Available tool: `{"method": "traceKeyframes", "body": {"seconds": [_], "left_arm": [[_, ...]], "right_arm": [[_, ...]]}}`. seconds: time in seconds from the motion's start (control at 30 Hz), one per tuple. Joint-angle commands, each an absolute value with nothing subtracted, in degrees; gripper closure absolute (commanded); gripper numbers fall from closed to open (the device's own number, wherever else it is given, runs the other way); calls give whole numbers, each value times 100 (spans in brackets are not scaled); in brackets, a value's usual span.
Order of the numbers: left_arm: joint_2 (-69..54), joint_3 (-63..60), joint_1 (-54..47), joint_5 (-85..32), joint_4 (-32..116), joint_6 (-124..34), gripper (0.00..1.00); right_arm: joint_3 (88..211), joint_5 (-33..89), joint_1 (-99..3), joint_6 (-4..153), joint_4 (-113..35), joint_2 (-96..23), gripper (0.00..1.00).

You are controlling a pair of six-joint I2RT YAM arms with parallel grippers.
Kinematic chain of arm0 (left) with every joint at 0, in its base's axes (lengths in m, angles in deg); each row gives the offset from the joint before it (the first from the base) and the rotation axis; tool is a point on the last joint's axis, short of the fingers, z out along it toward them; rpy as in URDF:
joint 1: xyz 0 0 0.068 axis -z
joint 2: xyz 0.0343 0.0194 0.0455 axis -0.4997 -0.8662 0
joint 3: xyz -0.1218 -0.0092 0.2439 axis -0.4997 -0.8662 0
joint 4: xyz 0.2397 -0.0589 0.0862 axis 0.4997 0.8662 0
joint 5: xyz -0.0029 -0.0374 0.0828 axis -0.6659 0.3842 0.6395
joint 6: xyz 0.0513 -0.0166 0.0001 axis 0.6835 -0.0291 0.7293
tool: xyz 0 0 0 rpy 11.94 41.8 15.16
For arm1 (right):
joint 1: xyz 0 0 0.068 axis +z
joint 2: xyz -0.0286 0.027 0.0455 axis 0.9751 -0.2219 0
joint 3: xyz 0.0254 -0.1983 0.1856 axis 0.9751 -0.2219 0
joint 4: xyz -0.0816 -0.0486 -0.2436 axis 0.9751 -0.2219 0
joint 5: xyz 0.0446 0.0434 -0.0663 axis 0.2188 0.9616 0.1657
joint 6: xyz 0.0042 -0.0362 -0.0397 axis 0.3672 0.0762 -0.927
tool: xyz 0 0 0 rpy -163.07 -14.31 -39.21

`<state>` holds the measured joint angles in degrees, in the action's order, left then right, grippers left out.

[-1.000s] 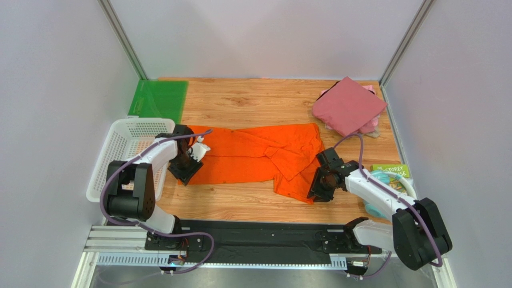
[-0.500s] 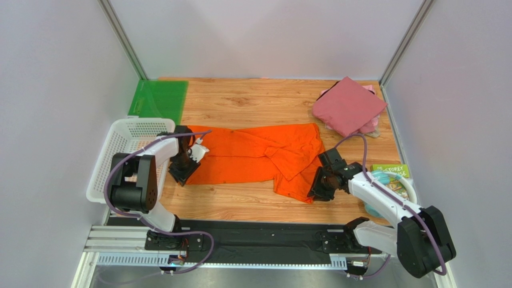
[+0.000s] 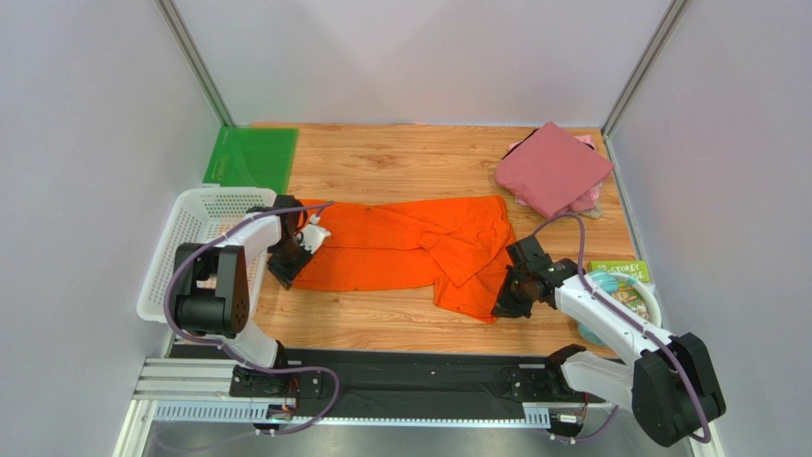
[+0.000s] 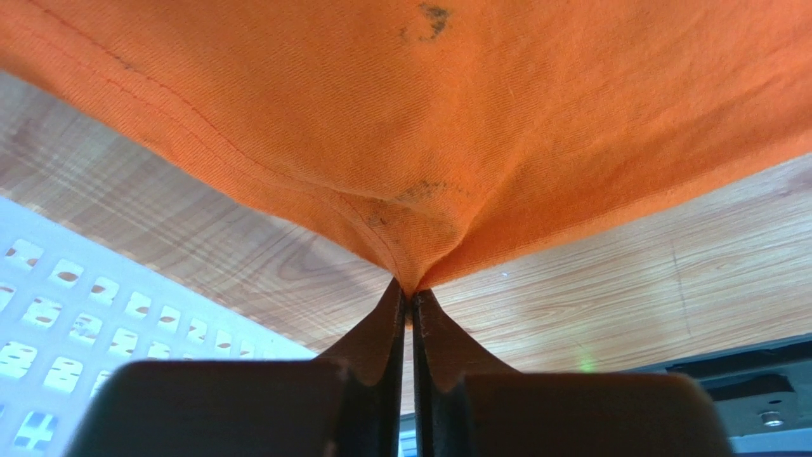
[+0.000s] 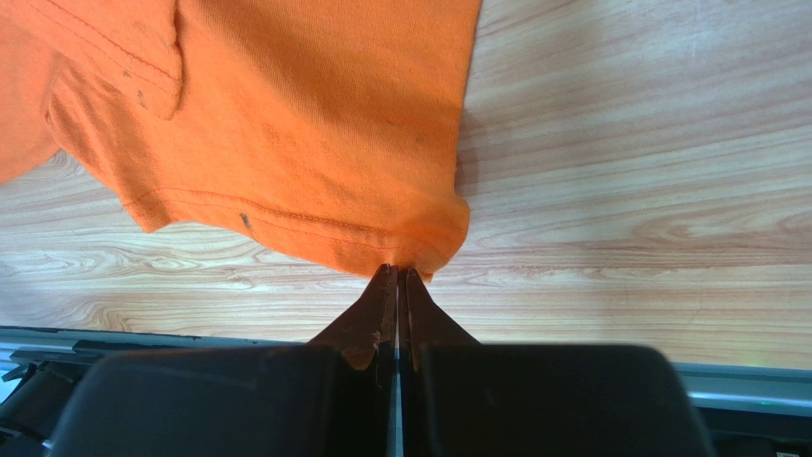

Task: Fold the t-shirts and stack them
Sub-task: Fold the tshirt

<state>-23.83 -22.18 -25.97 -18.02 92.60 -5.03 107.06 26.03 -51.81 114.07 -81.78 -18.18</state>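
Note:
A bright orange t-shirt (image 3: 400,246) lies spread across the middle of the wooden table. My left gripper (image 3: 283,270) is shut on its near left corner, and the cloth (image 4: 410,162) puckers up into the closed fingertips (image 4: 409,290). My right gripper (image 3: 502,307) is shut on the hem at the shirt's near right corner (image 5: 314,143), pinched at the tips (image 5: 397,271). A folded dusty pink t-shirt (image 3: 553,167) rests on a pale pink one (image 3: 589,198) at the back right.
A white mesh basket (image 3: 195,243) stands at the left, close beside my left arm. A flat green sheet (image 3: 253,157) lies at the back left. A green book (image 3: 619,270) and a pair of pale blue and white headphones sit at the right, by my right arm.
Both grippers have closed onto the orange shirt's near corners. The left gripper shifted slightly left and back; the right one barely moved.

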Motion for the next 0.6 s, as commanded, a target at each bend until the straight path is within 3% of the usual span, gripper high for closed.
{"method": "traceKeyframes", "body": {"seconds": [0.0,0.43,0.47,0.57], "left_arm": [[-2143,-1979,-2647,-1924,9420,-467,100],[-1993,-1961,-2647,-2011,9508,-406,100],[-1993,-1961,-2647,-2020,9508,-405,100],[-2011,-1943,-2647,-2073,9508,-397,100]], "right_arm": [[10832,2522,-5178,11411,-8352,-1519,100],[11044,2329,-5178,11367,-8976,-1000,100],[11017,2355,-5169,11384,-8967,-1026,87],[10841,2652,-5169,11367,-8862,-1332,69]]}}
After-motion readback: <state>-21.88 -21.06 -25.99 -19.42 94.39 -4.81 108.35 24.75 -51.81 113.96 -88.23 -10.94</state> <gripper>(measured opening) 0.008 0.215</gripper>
